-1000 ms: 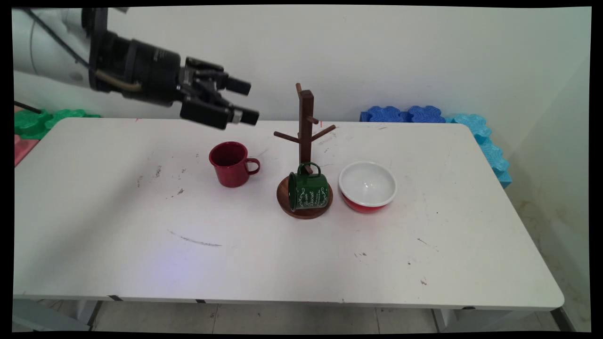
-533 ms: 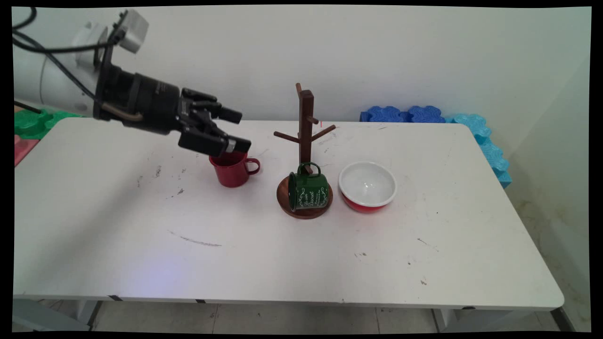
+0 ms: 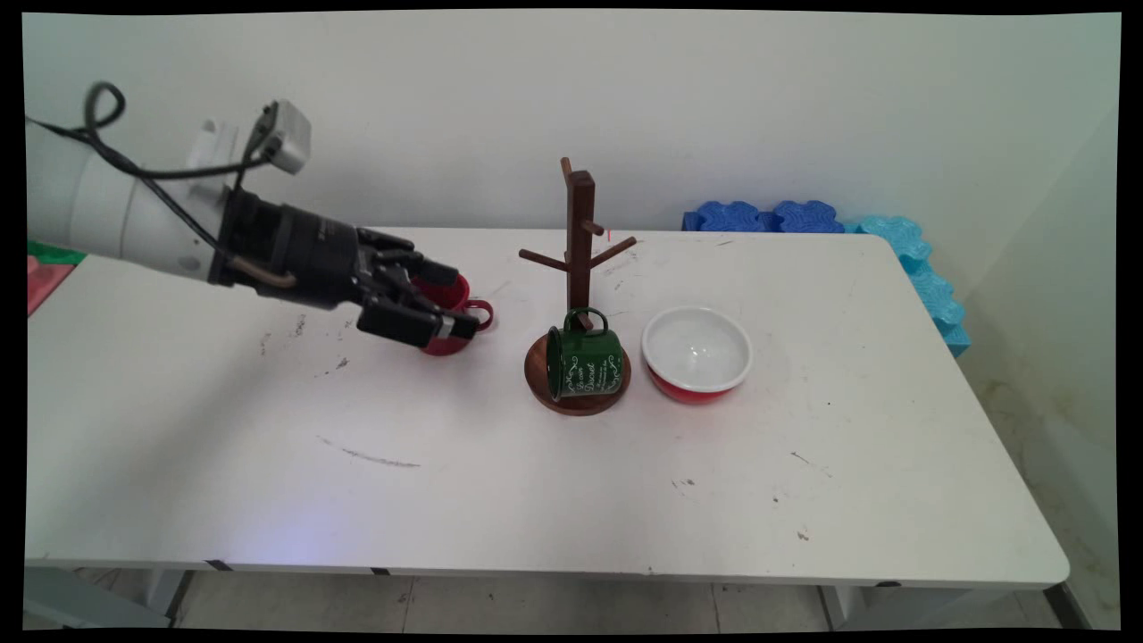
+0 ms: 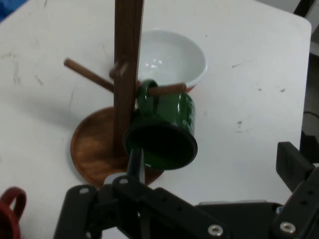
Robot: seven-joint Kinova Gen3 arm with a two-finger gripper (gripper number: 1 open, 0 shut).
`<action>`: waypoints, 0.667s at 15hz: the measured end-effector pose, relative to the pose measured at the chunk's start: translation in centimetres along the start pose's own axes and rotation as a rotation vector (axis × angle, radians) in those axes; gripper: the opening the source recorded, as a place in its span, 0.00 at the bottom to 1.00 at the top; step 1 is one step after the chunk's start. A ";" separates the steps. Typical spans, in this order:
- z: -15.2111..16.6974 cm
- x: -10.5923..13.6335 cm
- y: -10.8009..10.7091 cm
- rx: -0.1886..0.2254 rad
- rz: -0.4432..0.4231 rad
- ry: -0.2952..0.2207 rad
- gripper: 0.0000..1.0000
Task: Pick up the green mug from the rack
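"Looking from the left, what do you see first?"

"The black gripper [image 3: 460,301]. It is well above the white table [image 3: 536,482], and it partly hides the red mug [image 3: 454,288]."

"Is it holding the mug?"

"No. Its two fingers are spread wide. One overlaps the mug's rim in the view and one is in front of the mug. They don't touch it. The mug stands up, with its handle pointing to the right."

"What is next to that?"

"A wooden mug tree [image 3: 580,232]. A green mug [image 3: 585,362] lies tipped on its side over the tree's round base. Its handle is by a low peg."

"And then?"

"A bowl [image 3: 696,348], white inside and red outside, just beside the tree. Blue foam blocks [image 3: 768,216] are far back by the wall."
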 end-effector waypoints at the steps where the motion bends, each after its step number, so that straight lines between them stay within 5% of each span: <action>1: 0.4 -0.4 0.0 0.002 -0.010 -0.006 1.00; 10: 4.4 -3.0 -0.3 0.014 -0.073 -0.039 1.00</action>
